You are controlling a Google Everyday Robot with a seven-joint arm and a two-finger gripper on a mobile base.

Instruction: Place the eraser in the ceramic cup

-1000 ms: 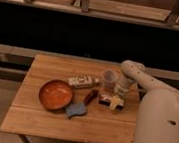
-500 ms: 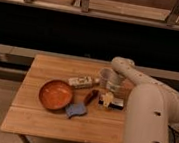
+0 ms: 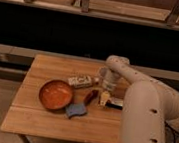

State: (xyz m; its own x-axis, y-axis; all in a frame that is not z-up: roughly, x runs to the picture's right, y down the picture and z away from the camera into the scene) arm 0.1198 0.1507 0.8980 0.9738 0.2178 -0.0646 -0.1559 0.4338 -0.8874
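We log the gripper (image 3: pixel 104 96) right of frame center, jaws wide, just beside the eraser (image 3: pixel 113 104).

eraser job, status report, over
Claw open, down beside the eraser. Eraser flat on the table, not in the ceramic cup. Arm covers most of the cup.
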